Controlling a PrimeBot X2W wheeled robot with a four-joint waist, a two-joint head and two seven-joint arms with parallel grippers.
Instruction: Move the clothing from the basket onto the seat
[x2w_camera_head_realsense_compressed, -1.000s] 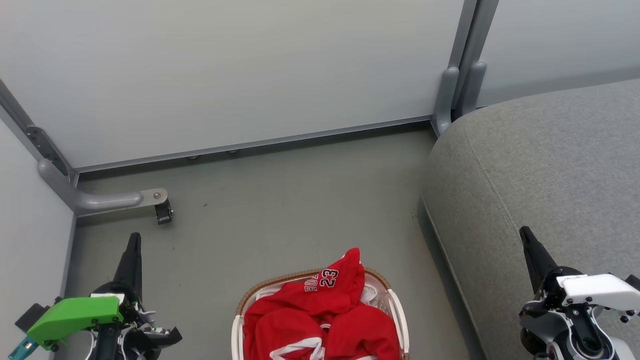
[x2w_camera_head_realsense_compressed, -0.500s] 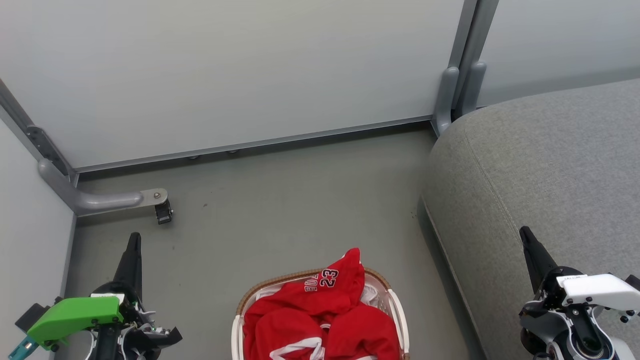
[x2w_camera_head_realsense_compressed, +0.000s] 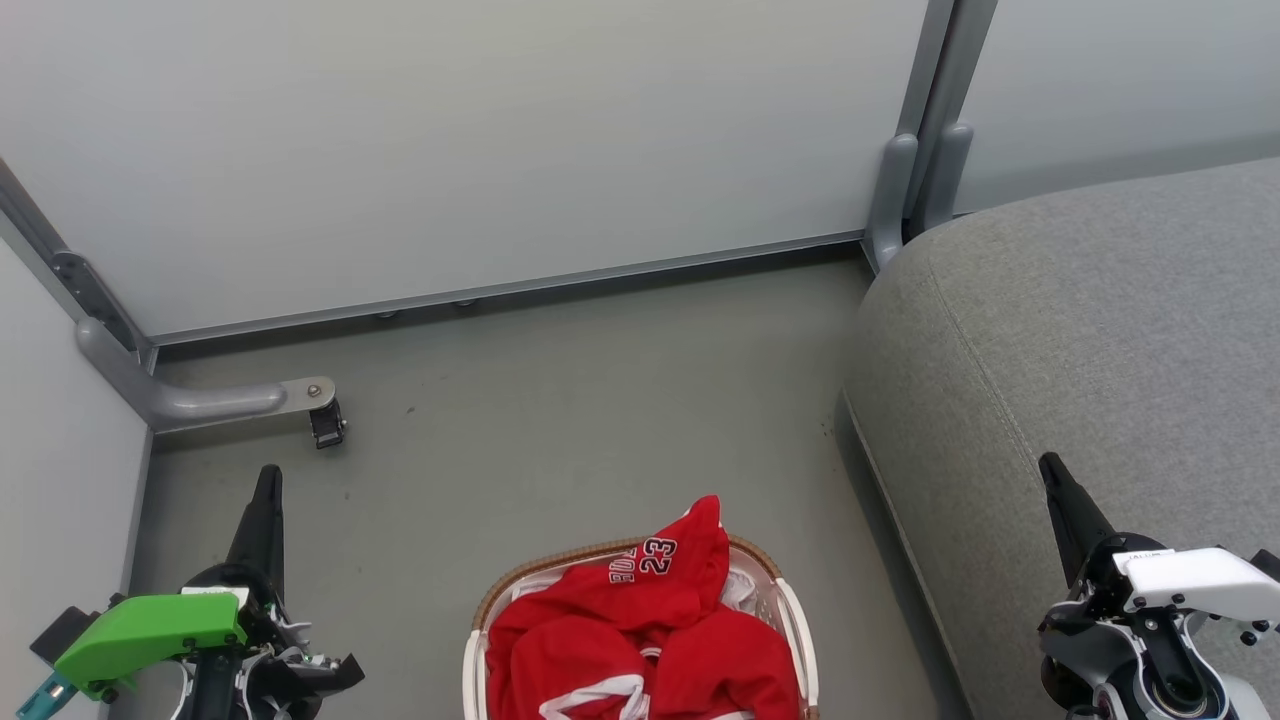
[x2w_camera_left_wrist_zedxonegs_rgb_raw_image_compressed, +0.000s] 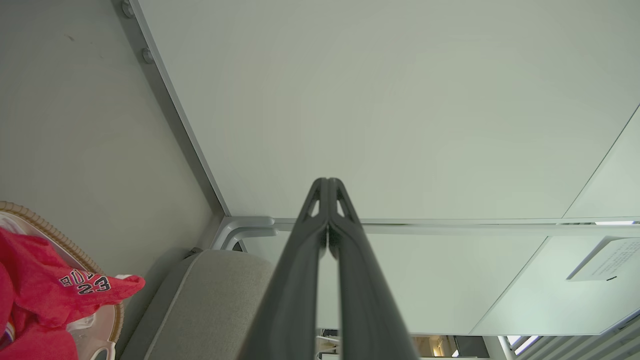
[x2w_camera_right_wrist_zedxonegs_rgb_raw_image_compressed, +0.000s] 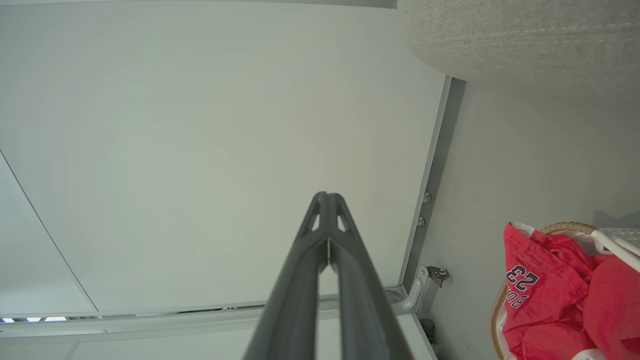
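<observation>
The clothing (x2w_camera_head_realsense_compressed: 640, 620), red sportswear with white trim and a white-edged black "23", is lying heaped in the basket (x2w_camera_head_realsense_compressed: 470, 665), which is sitting on the grey floor (x2w_camera_head_realsense_compressed: 560, 400) at the near middle of the scene, left of the seat (x2w_camera_head_realsense_compressed: 1100, 330). The left gripper (x2w_camera_head_realsense_compressed: 267, 480) is hanging to the basket's left with its two dark fingers pressed together and holding nothing. The right gripper (x2w_camera_head_realsense_compressed: 1052, 468), likewise pinched closed and empty, is hovering at the near right against the seat, and both are pointing toward the far pale wall panel (x2w_camera_head_realsense_compressed: 500, 150).
</observation>
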